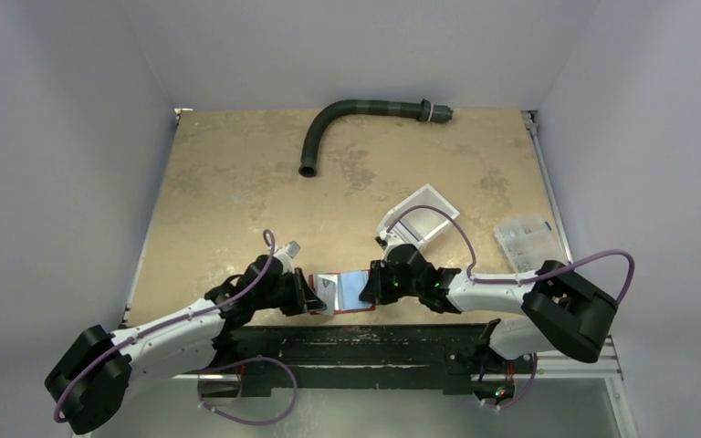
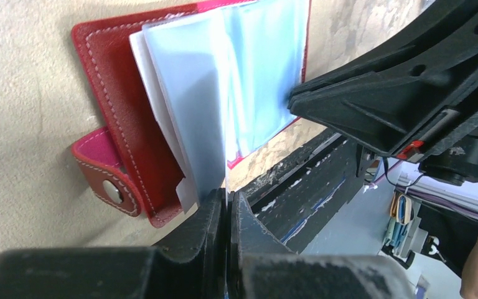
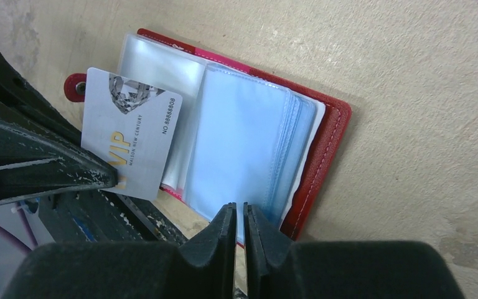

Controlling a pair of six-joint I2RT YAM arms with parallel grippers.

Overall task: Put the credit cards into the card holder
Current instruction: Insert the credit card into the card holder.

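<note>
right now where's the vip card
Right wrist view: the vip card sits left of centre on the clear sleeves of the open card holder, its lower left corner at the left gripper.

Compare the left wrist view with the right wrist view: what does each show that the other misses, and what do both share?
Only the left wrist view shows the right gripper from outside, its tip at the edge of the clear sleeves, and the pink lining of the snap tab. Only the right wrist view shows the printed VIP face of the credit card, beside a finger of the left gripper. Both show the open red card holder, its sleeves and the tan table.
</note>
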